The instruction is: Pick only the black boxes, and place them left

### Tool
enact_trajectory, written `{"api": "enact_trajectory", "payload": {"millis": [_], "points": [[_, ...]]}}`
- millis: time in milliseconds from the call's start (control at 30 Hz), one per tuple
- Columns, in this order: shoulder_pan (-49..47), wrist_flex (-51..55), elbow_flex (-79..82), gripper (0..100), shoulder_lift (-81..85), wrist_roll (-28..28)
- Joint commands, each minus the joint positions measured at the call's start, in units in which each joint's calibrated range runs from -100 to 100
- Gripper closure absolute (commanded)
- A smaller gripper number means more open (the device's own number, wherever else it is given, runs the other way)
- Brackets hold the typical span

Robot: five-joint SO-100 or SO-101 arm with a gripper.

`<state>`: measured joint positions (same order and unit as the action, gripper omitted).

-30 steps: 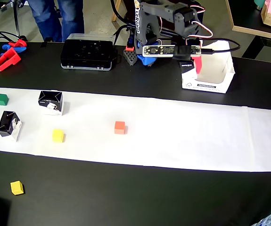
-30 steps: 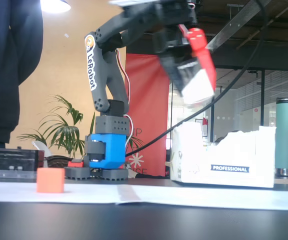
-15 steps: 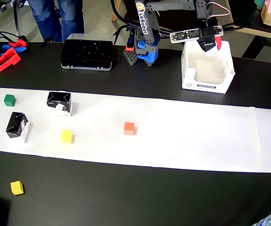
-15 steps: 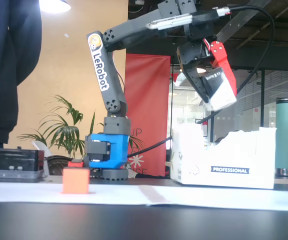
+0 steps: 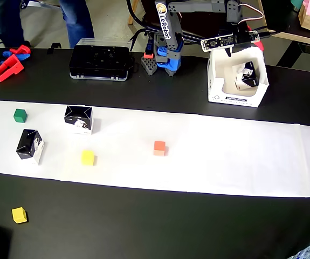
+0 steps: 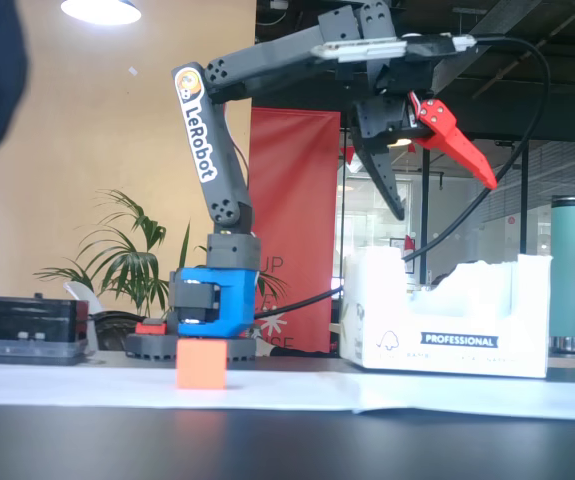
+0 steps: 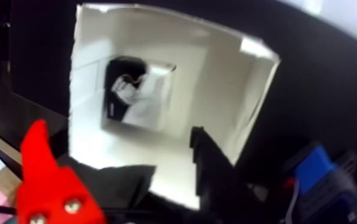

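Note:
Two black boxes lie on the white paper strip at the left of the overhead view, one [image 5: 79,118] further back and one [image 5: 29,144] nearer the left edge. A third black box [image 5: 248,75] sits inside the white open-top carton [image 5: 235,100] at the right. It also shows in the wrist view [image 7: 136,98], against the carton's far wall. My gripper [image 6: 445,200] hangs above the carton [image 6: 447,340], open and empty, its red and black fingers spread. In the wrist view, the gripper [image 7: 115,128] looks straight down into the carton [image 7: 216,77].
Small cubes lie about: a green one [image 5: 20,115], a yellow one [image 5: 88,157], an orange one [image 5: 159,148] and another yellow one [image 5: 19,215] on the black table. A large flat black case [image 5: 101,62] and red parts [image 5: 9,67] sit at the back left. A person stands behind the table.

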<state>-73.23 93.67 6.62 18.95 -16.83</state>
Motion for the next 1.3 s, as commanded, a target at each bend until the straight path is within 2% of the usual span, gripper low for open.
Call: {"api": "enact_trajectory", "payload": {"millis": [0,100,167,467,867,1133,1267], "points": [[11.87,-0.10,-4.05,54,6.85,-9.49],[19.49,-0.26,-6.26,54,8.43,-14.60],[24.17,-0.26,-8.84,54,9.14,-16.02],[44.78,0.45,-24.08,54,9.06,-15.91],[75.53,1.56,-22.67,54,6.38,-14.49],[86.01,3.71,-22.49,54,-2.63,-14.23],[90.86,3.71,-22.13,45,-5.95,-13.81]]}}
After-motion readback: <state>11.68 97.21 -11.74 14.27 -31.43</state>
